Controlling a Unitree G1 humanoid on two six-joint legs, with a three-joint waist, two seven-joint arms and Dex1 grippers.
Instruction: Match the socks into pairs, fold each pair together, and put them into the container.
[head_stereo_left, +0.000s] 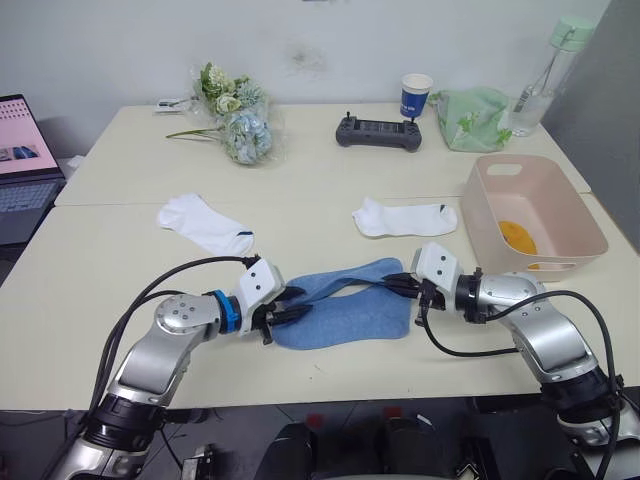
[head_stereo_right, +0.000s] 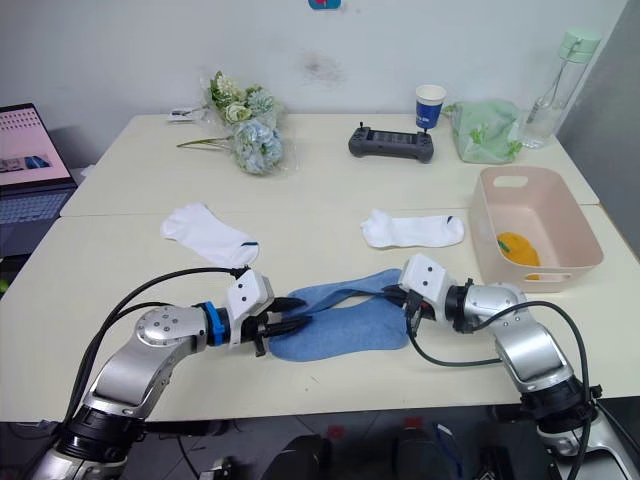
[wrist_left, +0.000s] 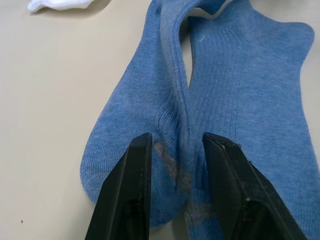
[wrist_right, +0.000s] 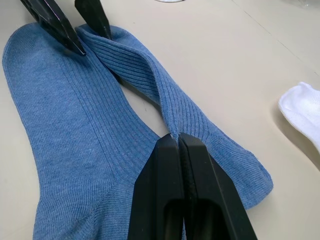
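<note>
Two light blue socks (head_stereo_left: 345, 305) lie overlapping on the table's near middle, between my grippers. My left gripper (head_stereo_left: 290, 312) is open at their left end, its fingers (wrist_left: 140, 165) astride a raised fold of the upper blue sock (wrist_left: 170, 100). My right gripper (head_stereo_left: 392, 283) is shut on a pinched ridge of that sock (wrist_right: 150, 75) at the right end. One white sock (head_stereo_left: 205, 224) lies farther back on the left and another white sock (head_stereo_left: 405, 218) on the right. The pink container (head_stereo_left: 478, 205) stands at the right with a mustard-orange sock (head_stereo_left: 517, 237) inside.
Along the back of the table are a flower bunch (head_stereo_left: 235, 115), a black controller (head_stereo_left: 378, 131), a paper cup (head_stereo_left: 416, 95), a green plastic bag (head_stereo_left: 470, 118) and a clear bottle (head_stereo_left: 545, 75). A laptop (head_stereo_left: 20, 160) sits at the far left.
</note>
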